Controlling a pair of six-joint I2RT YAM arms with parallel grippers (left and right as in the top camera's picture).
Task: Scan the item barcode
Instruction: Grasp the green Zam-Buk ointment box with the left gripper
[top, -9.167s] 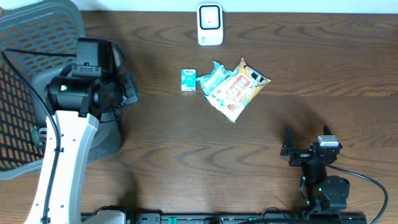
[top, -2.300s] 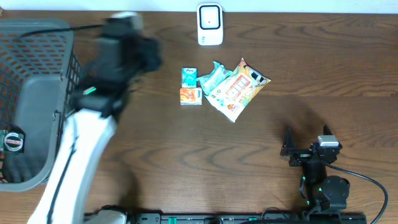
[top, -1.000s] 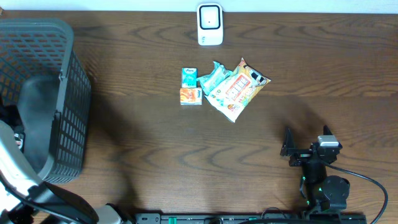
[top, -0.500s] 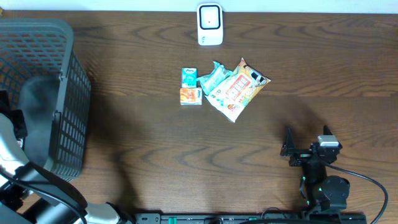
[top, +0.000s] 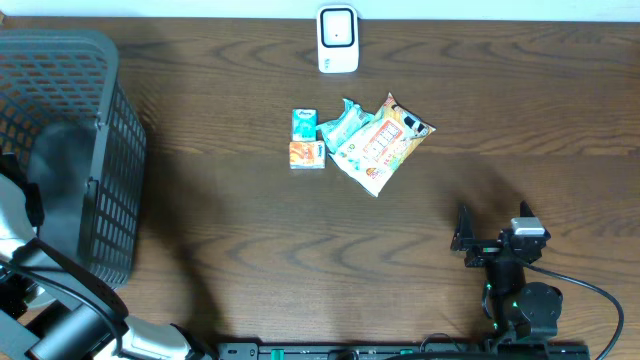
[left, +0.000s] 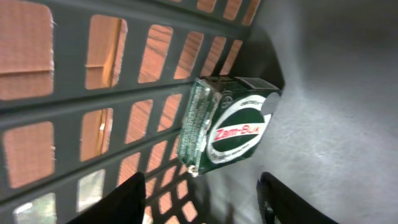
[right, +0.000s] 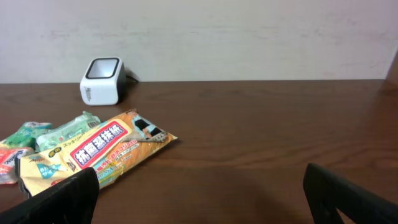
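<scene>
Big dark wood surface (top: 250, 250), with a grey mesh basket (top: 70, 60) hogging the left end. The left arm (top: 70, 325) reaches down into that basket. Its jaws are roughly half open with nothing between them.

The right arm (top: 500, 255) sits low at the front right of the surface, jaws spread as wide as they go and empty. You can see both fingertips (right: 59, 199) at the bottom corners of its wrist view.

Mid-surface there's an orange packet (top: 385, 145) lying against a green packet (top: 343, 123). The white scanner (top: 337, 40) stands at the back edge behind them. Just left of the packets is a teal box (top: 303, 126), with an orange box (top: 306, 154) right up against it.

The Zam-Buk box (left: 230, 127), small and green, is inside the basket. It's propped on edge against the mesh wall, just ahead of the left fingertips (left: 118, 205).
</scene>
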